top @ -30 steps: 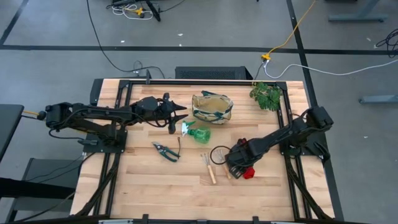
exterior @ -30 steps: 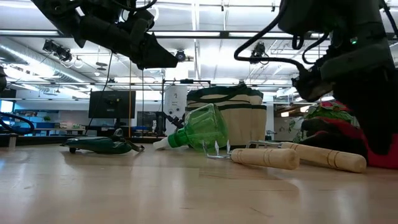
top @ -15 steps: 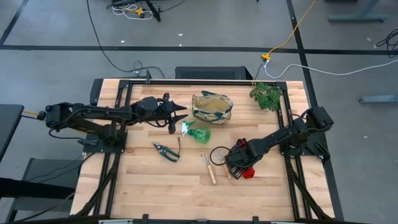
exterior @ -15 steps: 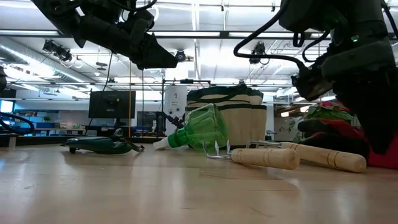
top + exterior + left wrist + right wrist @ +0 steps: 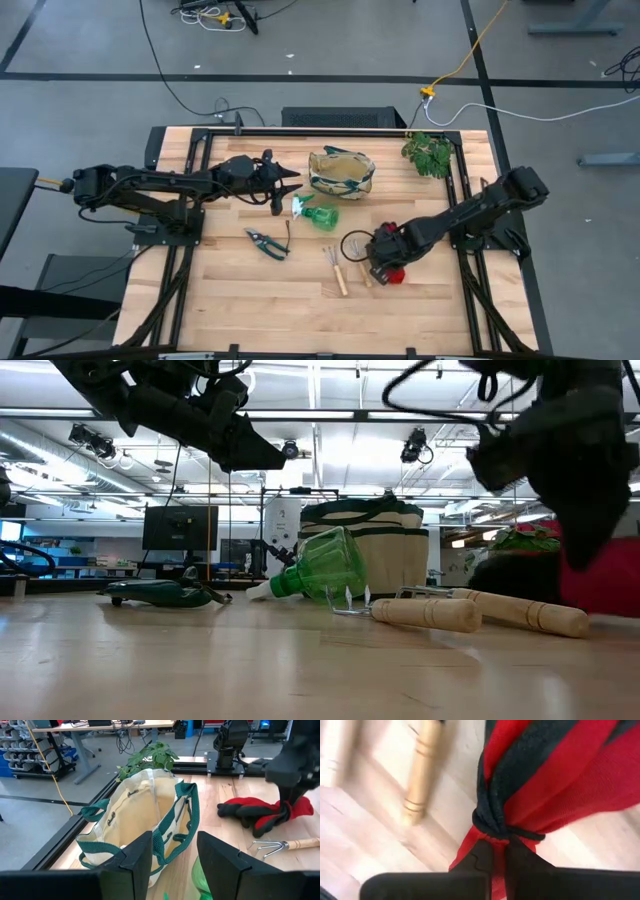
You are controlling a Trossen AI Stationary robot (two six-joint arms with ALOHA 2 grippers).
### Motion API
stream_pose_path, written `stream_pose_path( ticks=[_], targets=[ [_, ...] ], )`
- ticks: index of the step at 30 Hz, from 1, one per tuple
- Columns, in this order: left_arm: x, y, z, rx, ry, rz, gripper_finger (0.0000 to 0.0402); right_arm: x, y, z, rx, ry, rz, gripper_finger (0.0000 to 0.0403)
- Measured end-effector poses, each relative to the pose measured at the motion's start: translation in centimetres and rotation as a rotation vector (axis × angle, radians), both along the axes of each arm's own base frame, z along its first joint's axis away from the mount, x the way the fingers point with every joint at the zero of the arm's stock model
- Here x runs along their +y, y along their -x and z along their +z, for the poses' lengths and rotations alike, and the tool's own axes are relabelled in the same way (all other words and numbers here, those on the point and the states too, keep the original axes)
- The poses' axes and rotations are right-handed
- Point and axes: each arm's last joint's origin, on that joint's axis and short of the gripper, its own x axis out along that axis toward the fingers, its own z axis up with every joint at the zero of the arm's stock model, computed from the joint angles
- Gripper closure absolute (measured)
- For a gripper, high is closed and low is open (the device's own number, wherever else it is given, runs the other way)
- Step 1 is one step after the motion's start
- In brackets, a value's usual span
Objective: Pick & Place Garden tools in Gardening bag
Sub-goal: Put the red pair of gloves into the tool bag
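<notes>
Fingers [image 5: 485,862] pinching gloves [image 5: 540,780] — gardening bag [image 5: 341,172] open

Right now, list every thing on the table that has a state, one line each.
gardening bag: upright, mouth open.
spray bottle: lying on its side.
pruning shears: lying flat on the table.
mini rakes: lying flat, untouched.
gloves: bunched, pinched by the right gripper.
right gripper: shut on the gloves.
left gripper: open, empty, hovering beside the bag.
</notes>
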Motion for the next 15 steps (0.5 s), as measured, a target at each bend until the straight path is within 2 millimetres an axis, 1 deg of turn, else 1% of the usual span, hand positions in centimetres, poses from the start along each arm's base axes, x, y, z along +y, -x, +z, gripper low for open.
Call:
stream_pose_path(
  ticks=[15],
  targets=[
    [0.0,0.0,0.0,0.003,0.006,0.001,0.0239,-1.5,2.2,6.6,-0.359,0.105,0.003,0.0393]
  ],
)
